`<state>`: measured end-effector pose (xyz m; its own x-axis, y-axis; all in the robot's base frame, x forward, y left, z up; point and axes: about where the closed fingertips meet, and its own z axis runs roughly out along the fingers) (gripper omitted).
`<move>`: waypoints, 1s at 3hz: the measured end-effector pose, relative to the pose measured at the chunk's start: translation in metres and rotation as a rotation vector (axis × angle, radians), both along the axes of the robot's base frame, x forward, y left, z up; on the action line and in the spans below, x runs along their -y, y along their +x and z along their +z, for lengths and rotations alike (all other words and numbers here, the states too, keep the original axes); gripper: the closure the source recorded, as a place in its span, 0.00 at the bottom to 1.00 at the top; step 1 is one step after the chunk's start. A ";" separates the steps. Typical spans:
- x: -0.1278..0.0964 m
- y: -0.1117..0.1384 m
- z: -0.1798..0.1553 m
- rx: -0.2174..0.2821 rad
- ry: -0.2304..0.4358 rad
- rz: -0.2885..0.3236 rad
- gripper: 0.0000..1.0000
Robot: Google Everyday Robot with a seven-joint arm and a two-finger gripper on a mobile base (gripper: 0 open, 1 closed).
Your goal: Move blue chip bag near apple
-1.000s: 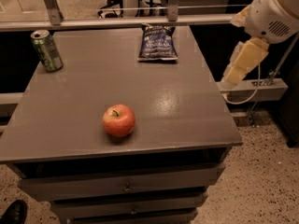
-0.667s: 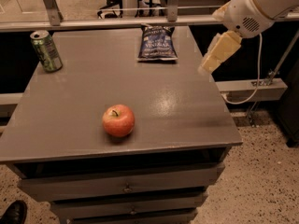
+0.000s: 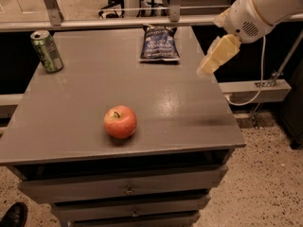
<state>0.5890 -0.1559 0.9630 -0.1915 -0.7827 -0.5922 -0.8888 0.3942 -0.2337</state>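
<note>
The grey table [image 3: 85,89] fills most of the view, with a stack of drawers [image 3: 128,191] under its near edge. A pale metal rail [image 3: 109,22] runs left to right just behind the table's far edge.

The white robot arm [image 3: 267,6] reaches in from the upper right, with a light cable [image 3: 259,74] hanging below it. At its end the gripper [image 3: 210,66] points down and to the left, above the table's right edge toward the far end. It hangs clear of the surface, to the right of the bag and apart from it. From this angle it reads as one pale slab, so I cannot tell whether it is parted or closed; nothing is seen in it.

The blue chip bag [image 3: 160,44] lies flat at the far edge, right of centre. The green soda can [image 3: 47,51] stands at the far left corner. The apple [image 3: 120,122] sits stem up near the front, left of centre, well apart from the bag. A dark shoe [image 3: 14,215] shows on the floor at the near left.
</note>
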 end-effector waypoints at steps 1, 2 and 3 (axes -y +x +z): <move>-0.029 0.046 -0.039 -0.021 0.173 -0.037 0.00; -0.046 0.089 -0.059 0.004 0.293 -0.076 0.00; -0.064 0.131 -0.070 0.052 0.373 -0.106 0.00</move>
<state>0.7201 -0.0918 0.8932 -0.2220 -0.4893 -0.8434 -0.8293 0.5496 -0.1005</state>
